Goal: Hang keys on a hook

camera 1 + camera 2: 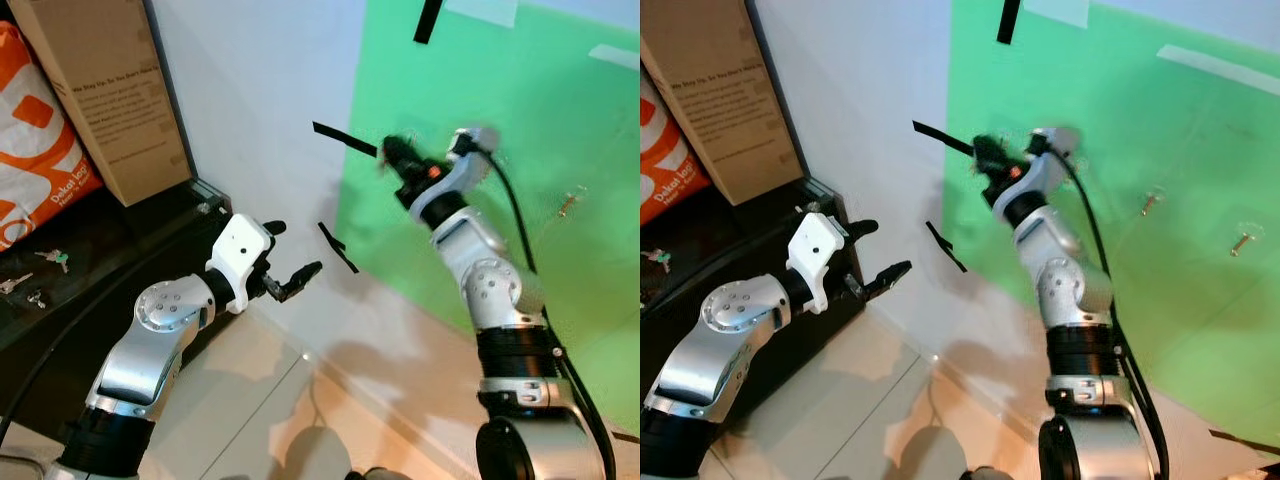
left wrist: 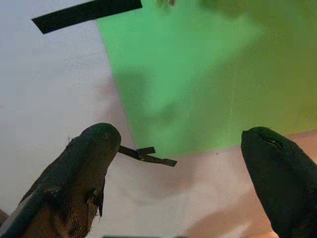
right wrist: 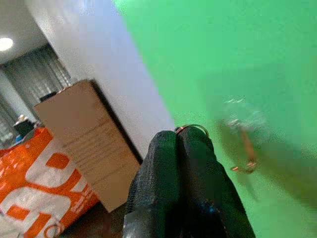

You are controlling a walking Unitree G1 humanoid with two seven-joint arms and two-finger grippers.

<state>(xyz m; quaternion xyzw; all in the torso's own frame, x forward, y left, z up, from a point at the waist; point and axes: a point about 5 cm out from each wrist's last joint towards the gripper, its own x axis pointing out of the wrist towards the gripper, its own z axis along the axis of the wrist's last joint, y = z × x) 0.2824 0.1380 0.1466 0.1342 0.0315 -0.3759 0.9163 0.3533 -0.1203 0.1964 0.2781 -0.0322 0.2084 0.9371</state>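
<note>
Orange bag (image 1: 35, 150), at 9 o'clock: white lettering seen, first word read as "Dekat", remainder unclear. Cardboard box (image 1: 110, 90), at 10 o'clock: block of small dark print noted, too small to be read.

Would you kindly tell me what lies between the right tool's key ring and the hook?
Bare green sheet separates the key ring from the hook, seen in the right wrist view.

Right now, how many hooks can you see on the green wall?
2. One hook sits on the green sheet to the right of the raised right gripper; the other hook is farther right and slightly lower. More may be hidden behind the arm.
</note>
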